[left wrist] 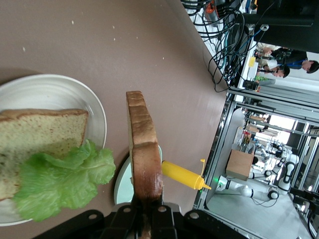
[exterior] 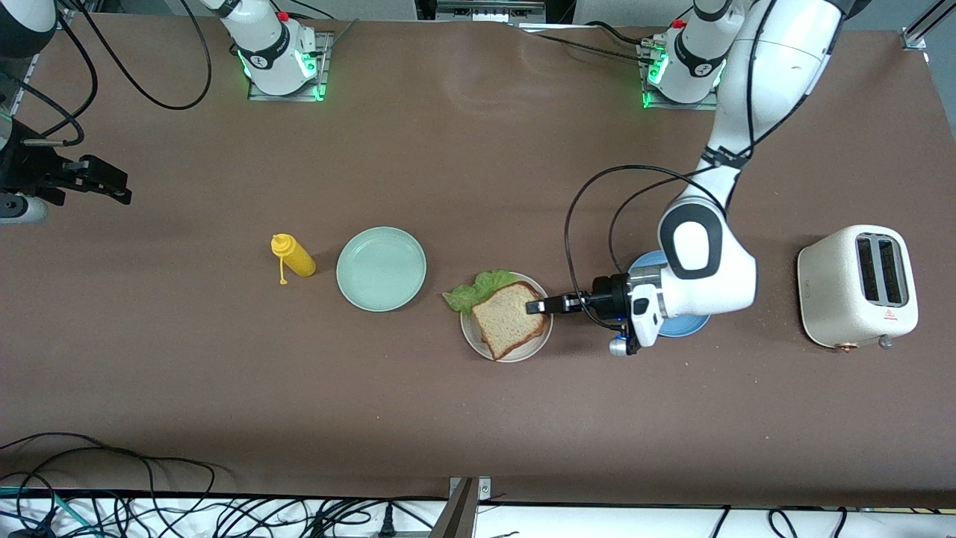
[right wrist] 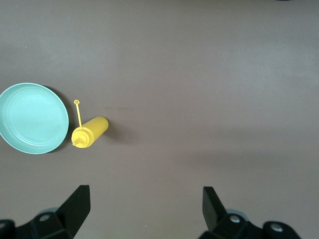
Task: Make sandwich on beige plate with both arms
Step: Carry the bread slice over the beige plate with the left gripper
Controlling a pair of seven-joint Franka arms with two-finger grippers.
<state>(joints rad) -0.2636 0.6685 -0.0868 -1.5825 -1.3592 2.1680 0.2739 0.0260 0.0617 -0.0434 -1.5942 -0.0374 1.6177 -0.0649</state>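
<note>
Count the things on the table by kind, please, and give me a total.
Plates: 3: beige plate, green plate, blue plate
Bread slices: 2: one on the beige plate, one held above it in the left gripper
Lettuce leaves: 1
Yellow bottles: 1
Toasters: 1
Total: 8

Even, bright overhead light, soft shadows

The brown counter (exterior: pixel 448 149) is evenly lit with a faint sheen near its top edge; the yellow bottle (right wrist: pixel 90 132) casts a soft shadow, and the left wrist view's bright background is overexposed.
</note>
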